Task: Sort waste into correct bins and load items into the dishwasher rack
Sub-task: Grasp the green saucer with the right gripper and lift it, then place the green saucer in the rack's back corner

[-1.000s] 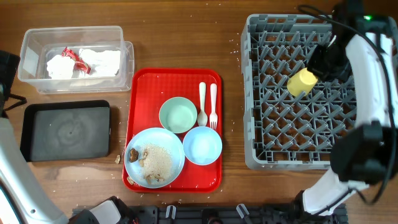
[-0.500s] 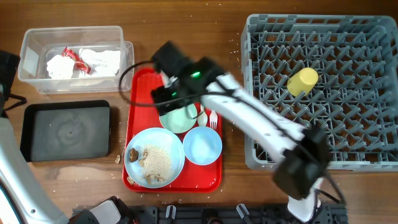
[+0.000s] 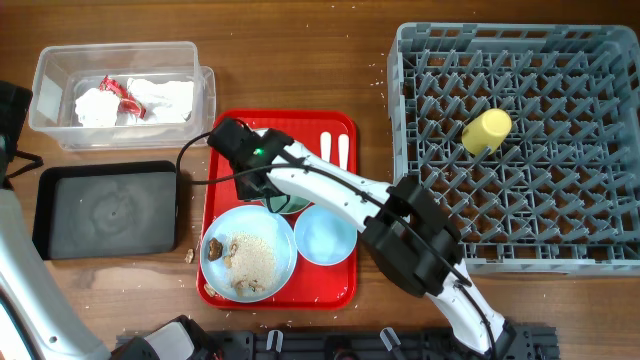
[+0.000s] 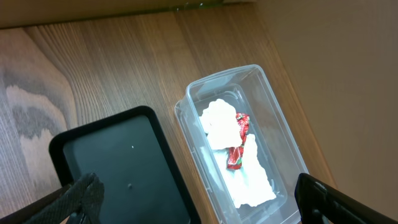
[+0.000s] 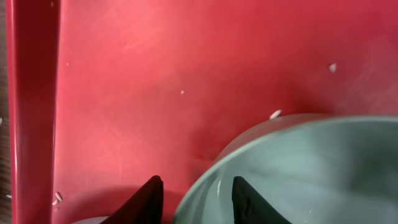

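Note:
My right gripper [image 5: 196, 193] is open and straddles the rim of the pale green small bowl [image 5: 311, 168], one finger inside, one outside; overhead it sits at the bowl's left edge [image 3: 262, 190]. The bowl [image 3: 290, 205] stands on the red tray [image 3: 340, 285], mostly hidden by my arm. Beside it are the light blue bowl [image 3: 325, 237], the light blue plate [image 3: 247, 253] with rice crumbs and brown bits, and the white spoon [image 3: 326, 143] and fork [image 3: 343, 148]. The yellow cup [image 3: 486, 131] lies in the grey rack [image 3: 400, 150]. My left gripper [image 4: 196, 199] is open and empty.
The clear tub [image 3: 60, 60] at the back left holds white napkins [image 3: 165, 97] and the red-and-white wrapper [image 3: 115, 88]; it also shows in the left wrist view [image 4: 273, 112]. The black tray [image 3: 105, 210] lies in front of it. A brown crumb [image 3: 188, 256] lies on the table.
My right arm left the yellow cup lying in the rack, swung left across the table and came down at the pale green bowl's rim. The left arm has not moved.

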`<state>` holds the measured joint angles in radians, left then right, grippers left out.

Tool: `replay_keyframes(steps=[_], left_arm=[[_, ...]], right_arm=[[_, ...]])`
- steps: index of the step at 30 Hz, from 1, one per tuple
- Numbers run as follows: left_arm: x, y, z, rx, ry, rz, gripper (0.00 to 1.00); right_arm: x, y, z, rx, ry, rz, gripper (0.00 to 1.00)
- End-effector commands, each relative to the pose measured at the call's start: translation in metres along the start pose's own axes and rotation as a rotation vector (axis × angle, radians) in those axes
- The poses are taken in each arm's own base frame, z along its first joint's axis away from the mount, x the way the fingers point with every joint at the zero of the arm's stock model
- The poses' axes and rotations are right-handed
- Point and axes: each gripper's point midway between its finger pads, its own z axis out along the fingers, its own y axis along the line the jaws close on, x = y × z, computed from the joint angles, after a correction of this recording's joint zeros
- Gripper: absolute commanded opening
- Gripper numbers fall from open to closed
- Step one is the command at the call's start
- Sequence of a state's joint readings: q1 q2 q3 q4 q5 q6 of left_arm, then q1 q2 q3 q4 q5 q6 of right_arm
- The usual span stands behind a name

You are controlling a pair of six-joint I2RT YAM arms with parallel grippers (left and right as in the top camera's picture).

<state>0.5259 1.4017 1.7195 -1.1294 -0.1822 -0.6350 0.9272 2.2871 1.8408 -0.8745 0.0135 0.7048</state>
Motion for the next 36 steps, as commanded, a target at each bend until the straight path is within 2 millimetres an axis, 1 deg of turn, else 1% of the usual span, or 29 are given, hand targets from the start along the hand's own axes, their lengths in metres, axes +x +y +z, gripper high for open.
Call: replay_keyframes(steps=[1, 2, 3, 5, 6, 7, 8, 9, 10, 11, 12, 13, 14, 15, 16, 17, 18, 20, 21, 22, 24, 25, 27, 30, 32, 34, 35, 36], left_arm=[[-0.001, 0.001, 0.001, -0.005, -0.001, -0.012, 1.00], [-0.001, 0.001, 0.001, -0.005, -0.001, -0.012, 1.00], [-0.001, 0.001, 0.001, -0.005, -0.001, -0.012, 1.00], [-0.001, 0.001, 0.001, -0.005, -0.001, -0.012, 1.00], [-0.001, 0.001, 0.001, -0.005, -0.001, -0.012, 1.00], [-0.001, 0.001, 0.001, -0.005, -0.001, -0.012, 1.00], [-0.001, 0.001, 0.001, -0.005, -0.001, -0.012, 1.00], [-0.001, 0.001, 0.001, -0.005, -0.001, -0.012, 1.00], [-0.001, 0.001, 0.001, -0.005, -0.001, -0.012, 1.00], [-0.001, 0.001, 0.001, -0.005, -0.001, -0.012, 1.00], [-0.001, 0.001, 0.001, -0.005, -0.001, -0.012, 1.00], [-0.001, 0.001, 0.001, -0.005, -0.001, -0.012, 1.00], [-0.001, 0.001, 0.001, -0.005, -0.001, -0.012, 1.00], [-0.001, 0.001, 0.001, -0.005, -0.001, -0.012, 1.00], [-0.001, 0.001, 0.001, -0.005, -0.001, -0.012, 1.00], [-0.001, 0.001, 0.001, -0.005, -0.001, -0.012, 1.00], [-0.001, 0.001, 0.001, -0.005, -0.001, -0.012, 1.00], [-0.001, 0.001, 0.001, -0.005, -0.001, -0.012, 1.00], [-0.001, 0.001, 0.001, -0.005, -0.001, -0.012, 1.00], [-0.001, 0.001, 0.001, -0.005, -0.001, -0.012, 1.00], [-0.001, 0.001, 0.001, -0.005, -0.001, -0.012, 1.00], [-0.001, 0.001, 0.001, -0.005, -0.001, -0.012, 1.00], [-0.001, 0.001, 0.001, -0.005, -0.001, -0.012, 1.00], [-0.001, 0.001, 0.001, -0.005, -0.001, -0.012, 1.00], [-0.001, 0.001, 0.001, -0.005, -0.001, -0.012, 1.00], [-0.001, 0.001, 0.001, -0.005, -0.001, -0.012, 1.00], [-0.001, 0.001, 0.001, -0.005, -0.001, -0.012, 1.00], [-0.001, 0.001, 0.001, -0.005, -0.001, -0.012, 1.00]], right_arm=[[0.002, 0.001, 0.007, 0.044, -0.023, 0.005, 0.17], [0.003, 0.004, 0.004, 0.029, -0.013, 0.001, 0.07], [0.003, 0.009, -0.003, 0.001, -0.002, -0.007, 0.04], [-0.005, 0.021, -0.027, -0.056, -0.004, -0.012, 0.04], [-0.013, 0.023, -0.046, -0.072, -0.022, -0.023, 0.04], [-0.020, 0.023, -0.062, -0.081, -0.039, -0.034, 0.04], [-0.034, 0.015, -0.096, -0.095, -0.076, -0.037, 0.04], [-0.043, 0.006, -0.115, -0.100, -0.097, -0.032, 0.04], [-0.059, -0.015, -0.146, -0.104, -0.132, -0.016, 0.04], [-0.073, -0.040, -0.176, -0.114, -0.170, -0.013, 0.04], [-0.084, -0.064, -0.203, -0.145, -0.202, -0.023, 0.04], [-0.095, -0.101, -0.240, -0.204, -0.245, -0.031, 0.04], [-0.099, -0.118, -0.257, -0.242, -0.269, -0.055, 0.04], [-0.103, -0.144, -0.281, -0.310, -0.305, -0.080, 0.04], [-0.105, -0.165, -0.296, -0.363, -0.332, -0.104, 0.05], [-0.107, -0.198, -0.307, -0.397, -0.362, -0.113, 0.04], [-0.108, -0.229, -0.310, -0.397, -0.373, -0.080, 0.04], [-0.108, -0.283, -0.309, -0.399, -0.397, -0.006, 0.04], [-0.107, -0.300, -0.310, -0.423, -0.414, 0.002, 0.04], [-0.107, -0.308, -0.311, -0.461, -0.433, -0.002, 0.04], [-0.107, -0.327, -0.317, -0.590, -0.500, -0.024, 0.04], [-0.110, -0.337, -0.314, -0.641, -0.521, -0.006, 0.04], [-0.121, -0.353, -0.300, -0.742, -0.544, 0.029, 0.04], [-0.143, -0.360, -0.279, -0.938, -0.570, 0.067, 0.04], [-0.157, -0.369, -0.260, -1.023, -0.554, 0.128, 0.04], [-0.165, -0.382, -0.237, -1.067, -0.511, 0.219, 0.04], [-0.166, -0.387, -0.230, -1.073, -0.496, 0.249, 0.04], [-0.167, -0.393, -0.218, -1.060, -0.473, 0.295, 0.04]])
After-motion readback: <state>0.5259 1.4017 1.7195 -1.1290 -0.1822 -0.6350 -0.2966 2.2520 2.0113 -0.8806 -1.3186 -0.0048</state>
